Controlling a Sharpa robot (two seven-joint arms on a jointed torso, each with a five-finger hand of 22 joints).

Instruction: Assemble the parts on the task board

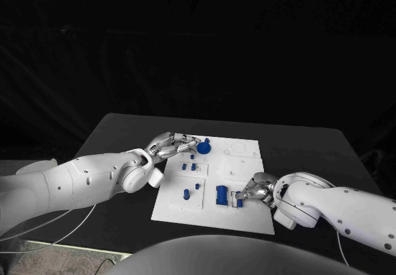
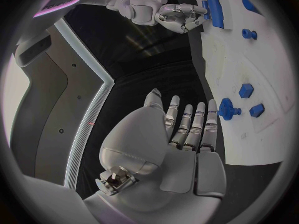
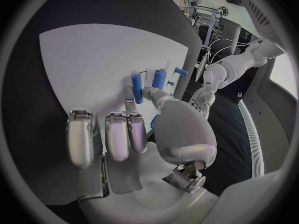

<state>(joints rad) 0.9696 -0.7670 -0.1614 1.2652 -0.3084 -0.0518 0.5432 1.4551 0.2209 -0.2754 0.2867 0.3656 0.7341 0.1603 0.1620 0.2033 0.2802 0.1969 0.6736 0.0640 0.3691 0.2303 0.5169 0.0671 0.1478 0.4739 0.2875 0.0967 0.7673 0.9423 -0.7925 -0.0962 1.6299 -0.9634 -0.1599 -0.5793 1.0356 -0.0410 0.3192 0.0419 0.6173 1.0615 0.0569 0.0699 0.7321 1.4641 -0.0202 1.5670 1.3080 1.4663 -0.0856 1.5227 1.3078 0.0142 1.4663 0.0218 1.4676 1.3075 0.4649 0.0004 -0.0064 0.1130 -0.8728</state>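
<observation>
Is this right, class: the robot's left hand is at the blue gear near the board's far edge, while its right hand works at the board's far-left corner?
Not quite. The right hand works at the near-right part of the task board, by the large blue block, as the head view shows. The left hand is indeed at the blue gear.

Head view: high on the robot, facing down and forward over the black worktop (image 1: 305, 143), taking in the whole task board (image 1: 235, 220). Left wrist view: close behind the left robot hand (image 2: 187, 134), beside the board's edge. Right wrist view: close behind the right robot hand (image 3: 134, 134), above the board. All three views share the board.
</observation>
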